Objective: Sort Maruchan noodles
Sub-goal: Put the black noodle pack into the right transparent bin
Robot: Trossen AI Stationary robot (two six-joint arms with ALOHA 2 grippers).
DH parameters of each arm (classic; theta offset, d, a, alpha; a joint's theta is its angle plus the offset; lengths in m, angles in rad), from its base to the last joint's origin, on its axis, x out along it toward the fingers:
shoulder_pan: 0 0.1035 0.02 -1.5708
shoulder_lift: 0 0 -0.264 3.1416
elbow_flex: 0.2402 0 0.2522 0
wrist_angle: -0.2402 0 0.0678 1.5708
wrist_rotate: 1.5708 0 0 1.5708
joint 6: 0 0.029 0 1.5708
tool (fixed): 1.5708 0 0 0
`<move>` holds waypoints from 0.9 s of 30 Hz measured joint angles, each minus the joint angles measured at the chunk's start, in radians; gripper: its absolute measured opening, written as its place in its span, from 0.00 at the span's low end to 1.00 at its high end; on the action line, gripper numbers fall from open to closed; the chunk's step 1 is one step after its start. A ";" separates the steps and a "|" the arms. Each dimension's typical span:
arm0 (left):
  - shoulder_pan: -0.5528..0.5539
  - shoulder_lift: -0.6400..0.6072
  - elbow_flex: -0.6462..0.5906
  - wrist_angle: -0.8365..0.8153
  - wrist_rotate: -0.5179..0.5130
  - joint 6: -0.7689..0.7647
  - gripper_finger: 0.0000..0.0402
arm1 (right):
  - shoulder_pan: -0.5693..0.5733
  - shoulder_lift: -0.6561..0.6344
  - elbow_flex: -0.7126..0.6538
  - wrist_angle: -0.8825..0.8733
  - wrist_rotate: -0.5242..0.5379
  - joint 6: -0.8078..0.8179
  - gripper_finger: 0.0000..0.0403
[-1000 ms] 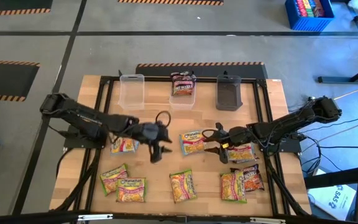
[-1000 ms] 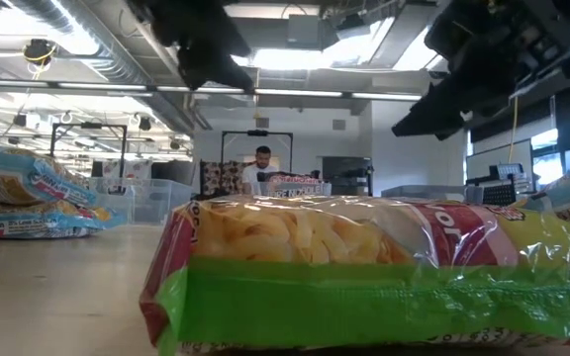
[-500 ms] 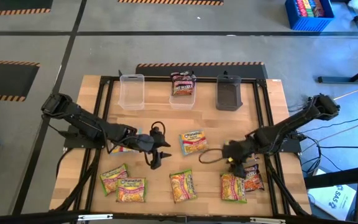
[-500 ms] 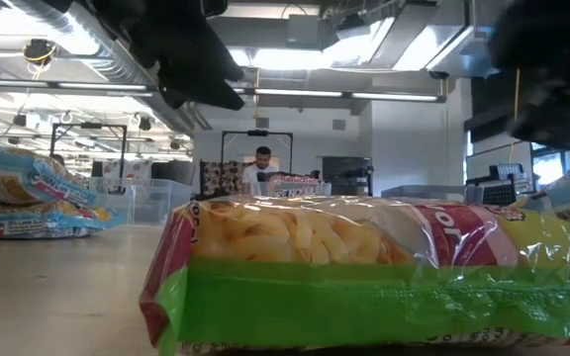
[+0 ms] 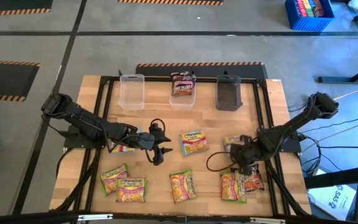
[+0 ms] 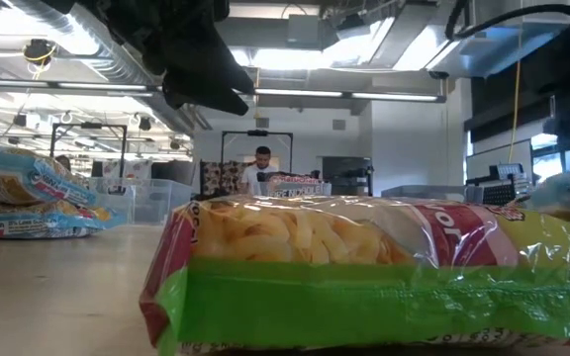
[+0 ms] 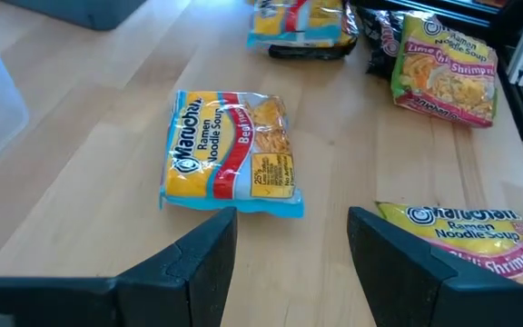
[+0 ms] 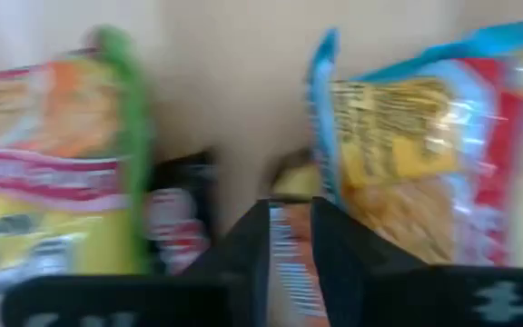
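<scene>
Two arms are low over the wooden tabletop [image 5: 272, 93], inside the black frame rail [image 5: 263, 115]. The left hand [image 5: 158, 151] is spread open and empty over bare wood, with free room on both sides. It sits between a blue-edged packet [image 5: 124, 145] and the centre packet [image 5: 193, 142], a flat glossy square in yellow-orange with a blue seam. The right hand [image 5: 241, 157] is down in the crowded right cluster with its fingers nearly closed; in the blurred wrist view they are beside the thin edge of another blue-edged packet [image 5: 234, 143]. Just beside it are a yellow-green packet [image 5: 233, 185] and a maroon packet [image 5: 252, 179], close to the rail. More yellow-green packets [image 5: 123, 184] lie near the front edge. At the back edge, an empty clear tub [image 5: 132, 91], a clear tub holding maroon packets [image 5: 183, 84], and a dark grey tub [image 5: 229, 93].
</scene>
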 joint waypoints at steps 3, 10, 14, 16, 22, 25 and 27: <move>0.000 0.000 0.000 0.000 -0.011 0.000 0.51 | 0.000 -0.003 0.031 -0.170 0.168 0.029 0.09; 0.000 0.000 0.000 0.000 -0.024 0.001 0.51 | -0.007 -0.003 0.036 -0.269 0.209 0.133 0.02; 0.000 0.000 0.000 0.004 -0.024 0.001 0.51 | -0.006 -0.003 0.034 -0.224 0.073 0.148 0.02; 0.000 0.000 0.000 0.006 -0.024 0.000 0.51 | -0.005 -0.003 0.021 -0.188 0.040 0.172 0.02; -0.003 0.000 0.000 0.012 -0.022 0.000 0.51 | -0.006 0.012 -0.048 -0.103 -0.008 0.188 0.19; -0.004 0.000 0.000 0.012 -0.022 0.003 0.51 | -0.006 0.023 -0.056 -0.070 -0.001 0.185 0.31; -0.004 0.000 0.000 0.019 -0.022 0.012 0.51 | -0.006 0.035 -0.061 -0.009 0.010 0.157 0.37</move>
